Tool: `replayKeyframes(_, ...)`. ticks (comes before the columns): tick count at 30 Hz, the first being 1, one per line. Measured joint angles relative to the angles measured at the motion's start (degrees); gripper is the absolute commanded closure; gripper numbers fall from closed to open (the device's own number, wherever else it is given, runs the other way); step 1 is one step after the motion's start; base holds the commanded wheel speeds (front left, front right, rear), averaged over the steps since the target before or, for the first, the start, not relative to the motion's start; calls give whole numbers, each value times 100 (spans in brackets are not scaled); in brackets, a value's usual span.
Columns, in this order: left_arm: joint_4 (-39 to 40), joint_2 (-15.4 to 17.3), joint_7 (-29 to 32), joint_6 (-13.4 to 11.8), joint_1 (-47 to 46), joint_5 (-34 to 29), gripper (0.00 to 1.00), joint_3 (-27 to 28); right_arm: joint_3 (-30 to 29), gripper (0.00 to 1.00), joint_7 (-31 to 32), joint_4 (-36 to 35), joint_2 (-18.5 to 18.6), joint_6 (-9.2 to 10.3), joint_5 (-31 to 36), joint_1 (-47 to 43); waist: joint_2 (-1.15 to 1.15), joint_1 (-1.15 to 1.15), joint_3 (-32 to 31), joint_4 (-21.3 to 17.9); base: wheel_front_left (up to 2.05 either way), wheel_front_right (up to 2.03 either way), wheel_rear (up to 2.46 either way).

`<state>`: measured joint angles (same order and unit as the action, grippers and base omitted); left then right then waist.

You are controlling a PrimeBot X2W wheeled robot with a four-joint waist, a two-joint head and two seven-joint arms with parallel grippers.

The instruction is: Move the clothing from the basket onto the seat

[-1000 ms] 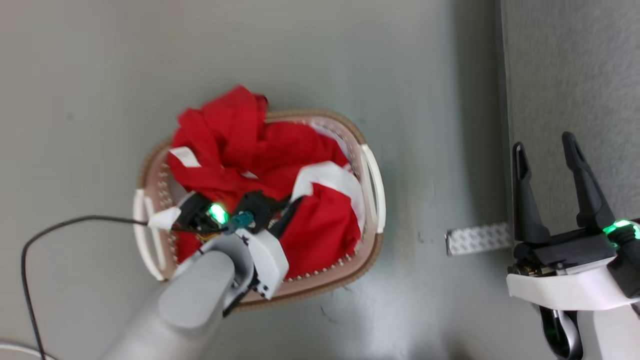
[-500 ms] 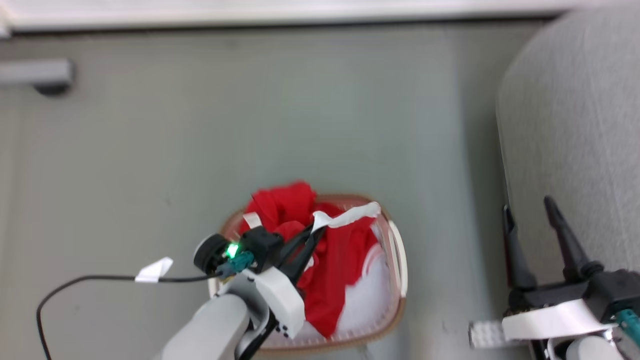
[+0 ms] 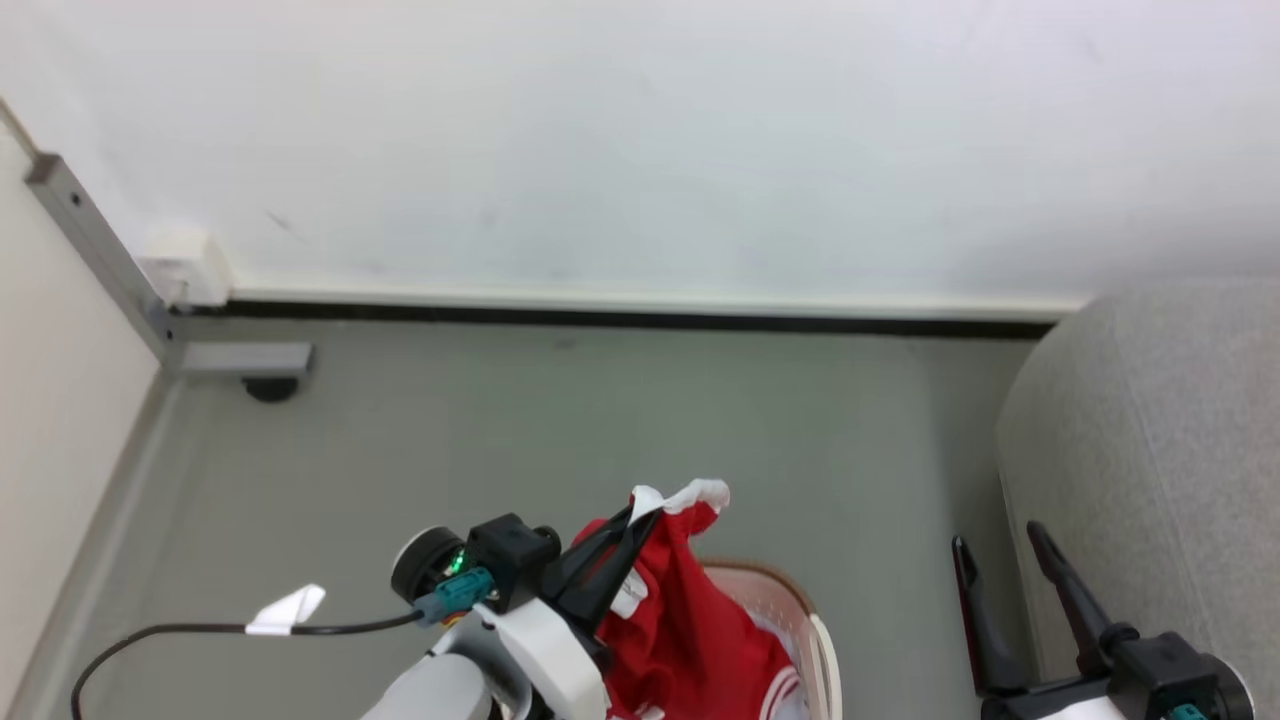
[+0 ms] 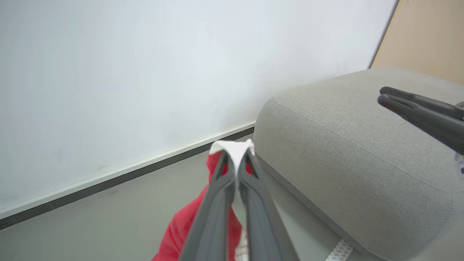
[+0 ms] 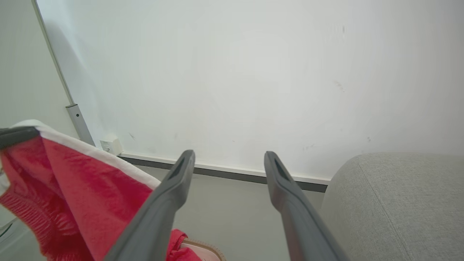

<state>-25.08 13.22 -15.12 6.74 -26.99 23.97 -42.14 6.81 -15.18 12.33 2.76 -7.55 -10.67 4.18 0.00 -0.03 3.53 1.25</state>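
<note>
While left pincer (image 3: 643,512) clamps clothing (image 3: 700,625) above basket (image 3: 778,577), right pincer (image 3: 997,538) stands open near seat (image 3: 1150,430).

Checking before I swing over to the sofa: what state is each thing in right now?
left gripper: shut on the white trim of the clothing.
right gripper: open, holding nothing.
clothing: hanging from the left gripper above the basket, lower end out of frame.
basket: upright on the floor, partly in frame.
seat: no clothing on the part that shows.
</note>
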Motion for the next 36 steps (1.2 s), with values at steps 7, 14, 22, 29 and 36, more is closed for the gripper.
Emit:
replayKeyframes(7,294,63,87,-101,117,121,100,51,169,0,0,52,2,0,-40,-180,0,1,-494,120,0,0,0)
replayKeyframes(14,633,160,246,-227,171,218,100,109,761,0,0,134,91,0,4,-186,0,1,-596,123,0,0,0)
replayKeyframes(22,1054,180,408,-352,224,235,100,79,2068,0,130,314,379,0,-211,174,1,2,-626,89,0,0,0)
replayKeyframes(29,1339,171,599,-403,224,235,100,-21,2629,0,278,670,327,0,-172,734,0,2,-584,124,0,0,0)
replayKeyframes(36,1494,69,742,-402,193,226,100,-200,3128,0,288,1522,146,0,-368,1256,0,3,-586,230,0,0,0)
